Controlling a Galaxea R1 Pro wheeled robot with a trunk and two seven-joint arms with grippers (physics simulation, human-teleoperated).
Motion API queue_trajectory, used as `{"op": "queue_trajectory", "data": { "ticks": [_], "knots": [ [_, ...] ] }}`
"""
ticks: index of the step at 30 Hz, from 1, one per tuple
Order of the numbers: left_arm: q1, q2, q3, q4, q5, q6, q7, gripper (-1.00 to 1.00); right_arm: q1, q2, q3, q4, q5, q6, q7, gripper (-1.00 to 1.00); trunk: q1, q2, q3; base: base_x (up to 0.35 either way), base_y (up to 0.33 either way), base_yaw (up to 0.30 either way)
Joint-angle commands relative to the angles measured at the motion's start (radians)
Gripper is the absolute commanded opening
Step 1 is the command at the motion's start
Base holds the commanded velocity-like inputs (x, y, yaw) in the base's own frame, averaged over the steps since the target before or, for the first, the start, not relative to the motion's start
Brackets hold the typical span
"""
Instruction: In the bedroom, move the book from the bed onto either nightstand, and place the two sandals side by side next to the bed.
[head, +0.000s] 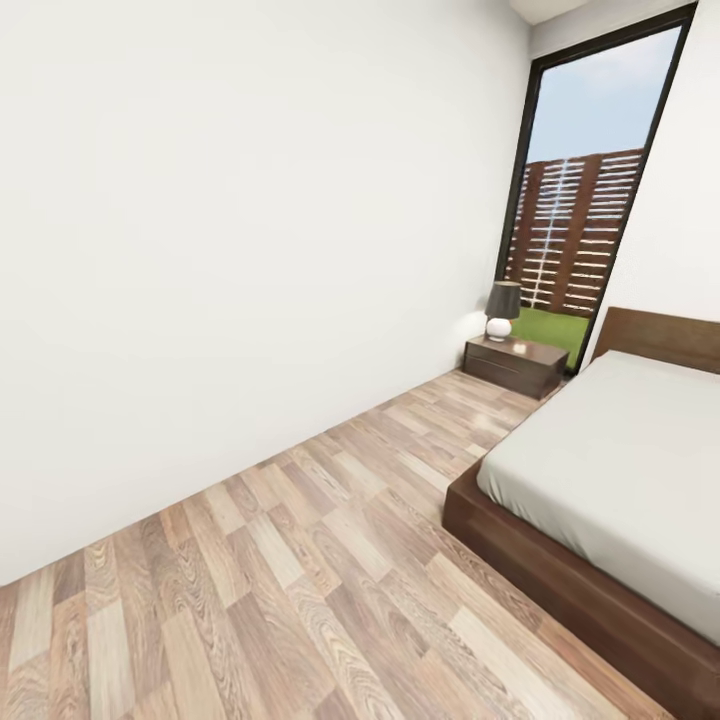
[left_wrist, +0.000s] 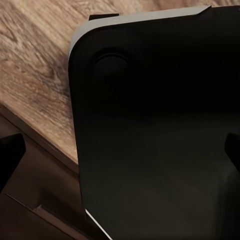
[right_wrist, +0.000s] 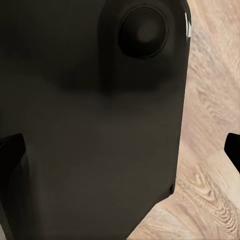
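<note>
The bed (head: 610, 470), a low dark-brown frame with a smooth light-grey mattress, lies at the right of the head view. Past its head end, a dark-brown nightstand (head: 515, 365) stands against the far wall under the window. The book and the sandals are out of view. In the left wrist view my left gripper (left_wrist: 120, 155) is open, its dark fingertips (left_wrist: 7, 160) far apart and nothing between them. My right gripper (right_wrist: 120, 150) is open too in the right wrist view, over my own black body (right_wrist: 90, 110).
A small lamp (head: 502, 310) with a dark shade stands on the nightstand. A tall black-framed window (head: 585, 220) shows a slatted fence. A white wall (head: 230, 250) runs along the left, with a strip of wood-plank floor (head: 300, 570) between it and the bed.
</note>
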Motion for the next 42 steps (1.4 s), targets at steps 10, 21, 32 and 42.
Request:
{"op": "queue_trajectory", "data": {
  "ticks": [10, 21, 32, 42],
  "knots": [
    [-0.001, 0.000, -0.003, 0.001, -0.001, -0.004, 0.001, 1.00, 0.001, 0.000, 0.000, -0.002, 0.000, -0.001, 0.001, 1.00, 0.000, 0.000, -0.001, 0.000, 0.000, -0.126],
    [0.000, 0.000, -0.003, 0.001, -0.001, -0.004, 0.001, 1.00, 0.001, 0.000, -0.001, -0.002, 0.000, -0.001, 0.000, 1.00, 0.000, 0.000, -0.001, 0.000, 0.000, -0.020],
    [-0.001, 0.000, -0.003, 0.001, -0.001, -0.004, 0.001, 1.00, 0.001, 0.000, 0.000, -0.002, 0.000, -0.001, 0.001, 1.00, 0.000, 0.000, -0.001, -0.015, -0.035, -0.090],
    [-0.001, -0.001, -0.002, 0.001, -0.001, -0.004, 0.001, 1.00, 0.001, 0.000, 0.000, -0.002, 0.000, -0.001, 0.001, 1.00, 0.000, 0.000, -0.001, -0.005, -0.017, -0.032]
  ]
}}
